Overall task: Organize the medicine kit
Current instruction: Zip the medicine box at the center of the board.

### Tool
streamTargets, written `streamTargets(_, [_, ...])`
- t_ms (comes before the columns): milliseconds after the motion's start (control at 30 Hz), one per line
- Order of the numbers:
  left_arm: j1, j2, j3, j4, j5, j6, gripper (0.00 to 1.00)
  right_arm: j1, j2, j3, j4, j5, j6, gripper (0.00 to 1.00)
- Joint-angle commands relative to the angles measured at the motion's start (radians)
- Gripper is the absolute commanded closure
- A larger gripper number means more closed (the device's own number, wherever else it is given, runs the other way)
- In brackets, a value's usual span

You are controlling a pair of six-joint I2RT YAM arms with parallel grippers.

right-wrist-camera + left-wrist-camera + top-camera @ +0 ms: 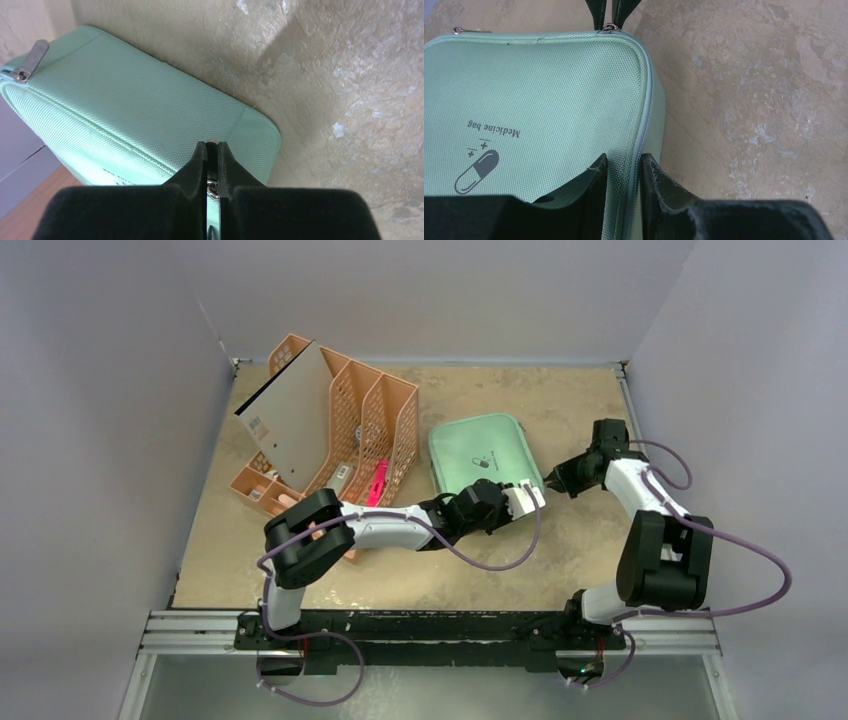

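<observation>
The mint-green medicine kit (pixel 480 450) lies closed and flat on the table, right of the rack. My left gripper (pixel 530 497) is at its near right corner. In the left wrist view, the left gripper (pixel 623 165) has its jaws closed on the kit's (pixel 549 90) zippered edge. My right gripper (pixel 552 480) is at the kit's right side, shut on a metal zipper pull (pixel 212 142). The same pull (pixel 609 27) shows between the right fingertips in the left wrist view. A second zipper pull (pixel 30 60) lies loose further along the kit (pixel 140 115).
An orange mesh file rack (pixel 350 420) stands left of the kit, holding a grey board (pixel 290 425) and a pink item (pixel 378 483). Small items sit in its front tray (pixel 258 488). Grey walls close in the table at the back and both sides.
</observation>
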Motion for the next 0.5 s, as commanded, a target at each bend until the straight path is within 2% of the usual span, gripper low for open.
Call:
streamTargets(0, [0.009, 0.062, 0.046, 0.0, -0.02, -0.087, 0.75, 0.012, -0.066, -0.056, 0.015, -0.012, -0.095, 1.0])
streamTargets(233, [0.028, 0.096, 0.078, -0.013, -0.052, -0.156, 0.75, 0.013, -0.138, -0.138, 0.074, -0.044, -0.174, 1.0])
streamTargets(467, [0.037, 0.114, 0.095, -0.025, -0.06, -0.181, 0.75, 0.014, -0.205, -0.213, 0.026, -0.012, -0.177, 1.0])
